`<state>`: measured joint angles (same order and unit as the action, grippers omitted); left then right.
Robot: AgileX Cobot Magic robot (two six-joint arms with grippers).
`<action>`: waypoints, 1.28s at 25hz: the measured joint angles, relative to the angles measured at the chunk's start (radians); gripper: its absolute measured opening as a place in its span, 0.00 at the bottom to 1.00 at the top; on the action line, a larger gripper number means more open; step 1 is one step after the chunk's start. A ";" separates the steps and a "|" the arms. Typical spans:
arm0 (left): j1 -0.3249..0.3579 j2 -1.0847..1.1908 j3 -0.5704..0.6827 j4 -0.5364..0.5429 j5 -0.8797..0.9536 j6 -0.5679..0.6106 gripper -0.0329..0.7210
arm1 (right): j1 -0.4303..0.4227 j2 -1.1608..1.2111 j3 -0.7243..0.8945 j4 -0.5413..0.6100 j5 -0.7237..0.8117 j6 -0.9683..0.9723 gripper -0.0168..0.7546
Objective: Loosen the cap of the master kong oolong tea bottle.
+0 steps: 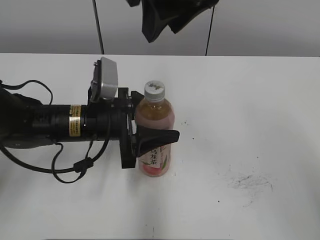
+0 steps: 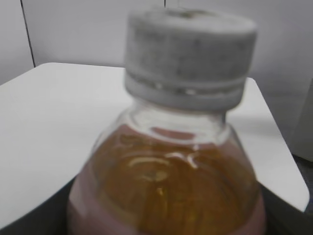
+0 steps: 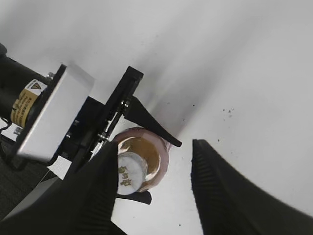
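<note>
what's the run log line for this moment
left gripper: shut on bottle | right gripper: open above cap | cap: on

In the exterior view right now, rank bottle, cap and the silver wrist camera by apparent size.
1. master kong oolong tea bottle
2. silver wrist camera, though it may sit nearer the lens
3. cap

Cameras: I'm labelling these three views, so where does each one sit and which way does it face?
Exterior: raised at the front, slanting down at the white table; left arm and left pincer around the tall clear plastic tea bottle.
Left wrist: level, close behind the bottle's shoulder and ribbed white-grey cap; left pincer shows on both sides.
Right wrist: overhead, looking down; open right pincer.
All share the bottle.
</note>
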<state>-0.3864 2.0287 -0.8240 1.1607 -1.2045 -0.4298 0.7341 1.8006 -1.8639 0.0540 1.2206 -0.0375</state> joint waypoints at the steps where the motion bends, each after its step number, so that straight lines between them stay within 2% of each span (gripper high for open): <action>1: 0.000 0.000 0.000 0.010 -0.002 -0.005 0.63 | 0.000 -0.001 0.000 0.000 0.000 0.000 0.50; 10: 0.000 -0.012 0.001 0.119 -0.014 -0.053 0.63 | 0.000 -0.001 0.000 0.075 0.002 0.002 0.50; 17: 0.000 -0.012 0.001 0.125 -0.016 -0.058 0.63 | 0.040 -0.006 0.038 0.087 0.002 0.004 0.50; 22: 0.000 -0.012 0.001 0.125 -0.018 -0.060 0.63 | 0.041 -0.010 0.123 0.051 0.002 0.025 0.50; 32: 0.000 -0.012 0.001 0.124 -0.018 -0.060 0.63 | 0.041 -0.016 0.152 0.095 0.003 0.038 0.51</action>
<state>-0.3864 2.0169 -0.8230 1.2849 -1.2227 -0.4898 0.7746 1.7842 -1.7116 0.1492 1.2235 0.0000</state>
